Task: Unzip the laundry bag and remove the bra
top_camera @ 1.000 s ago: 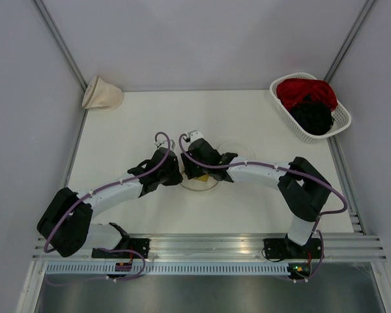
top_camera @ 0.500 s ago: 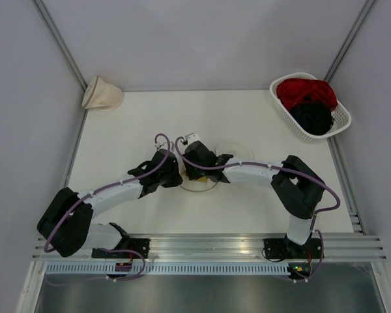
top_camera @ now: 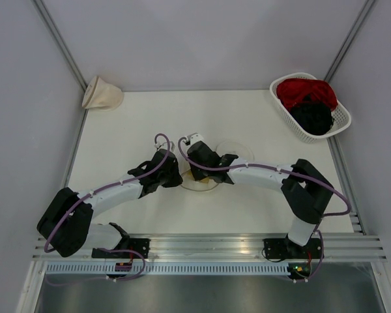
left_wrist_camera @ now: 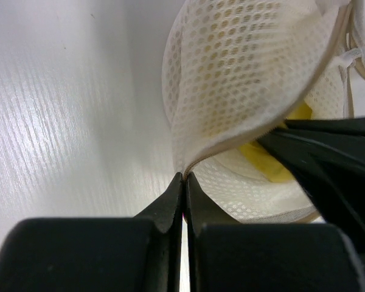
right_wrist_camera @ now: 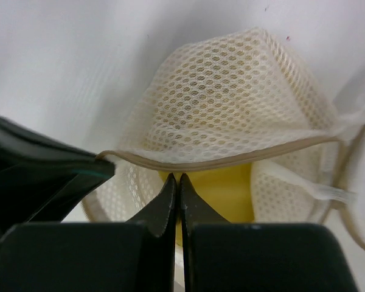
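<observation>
The laundry bag lies at mid table, unzipped, its cream mesh flap lifted. My left gripper is shut on the bag's zipper seam at the end of the opening; from above it sits at the bag's left edge. The mustard-yellow bra shows inside the opening, under the bag's beige rim. My right gripper reaches into the opening, its tips shut on the yellow fabric just below that rim. In the left wrist view the bra peeks out beside the right gripper's black fingers.
A cone-shaped cream bag lies at the far left corner. At the far right corner a white basket holds a red garment and a black garment. Grey walls enclose the table on three sides.
My right gripper has gone from open to shut, pinching the yellow fabric inside the bag. The left gripper has kept its hold on the seam.
</observation>
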Robot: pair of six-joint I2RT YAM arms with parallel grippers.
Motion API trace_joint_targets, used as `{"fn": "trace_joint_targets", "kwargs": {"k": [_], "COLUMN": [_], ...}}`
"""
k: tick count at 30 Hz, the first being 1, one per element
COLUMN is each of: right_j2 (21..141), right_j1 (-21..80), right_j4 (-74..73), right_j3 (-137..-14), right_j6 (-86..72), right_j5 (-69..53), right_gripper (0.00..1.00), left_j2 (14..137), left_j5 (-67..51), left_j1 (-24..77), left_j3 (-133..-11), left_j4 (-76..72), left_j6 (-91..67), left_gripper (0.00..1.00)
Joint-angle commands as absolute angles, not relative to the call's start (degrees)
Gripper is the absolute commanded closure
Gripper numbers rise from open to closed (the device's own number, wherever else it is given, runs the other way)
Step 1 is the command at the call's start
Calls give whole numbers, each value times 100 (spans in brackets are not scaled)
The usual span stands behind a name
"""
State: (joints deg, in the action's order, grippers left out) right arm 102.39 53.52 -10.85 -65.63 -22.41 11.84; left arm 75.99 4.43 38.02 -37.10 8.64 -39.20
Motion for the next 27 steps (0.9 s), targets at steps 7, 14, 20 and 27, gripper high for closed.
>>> {"fn": "trace_joint_targets", "kwargs": {"k": [7,14,20,27], "right_j2": [7964,7093,6707,6328], "right_j1": [5230,4756,4325,3964], "right_j4": [-1678,-1951,-1679,-1652], "right_j3": [-6882,-7163,-7058,-7084], "right_j6": [-1854,-1977,-2275,-2171], "right_j5": [-350,-1238,-1828,-443], "right_gripper": [100,100,100,100], "left_j2": [7576,7629,7585,7515], "left_j5": [589,563,545,466], "left_j1": [3832,3832,3832,3832], "left_j3": [-3797,-3832,-3832,-3753], "left_j4": [782,773,826,870], "left_j6": [-4078,-4104,-4087,-4087], "left_gripper": [98,98,98,98]}}
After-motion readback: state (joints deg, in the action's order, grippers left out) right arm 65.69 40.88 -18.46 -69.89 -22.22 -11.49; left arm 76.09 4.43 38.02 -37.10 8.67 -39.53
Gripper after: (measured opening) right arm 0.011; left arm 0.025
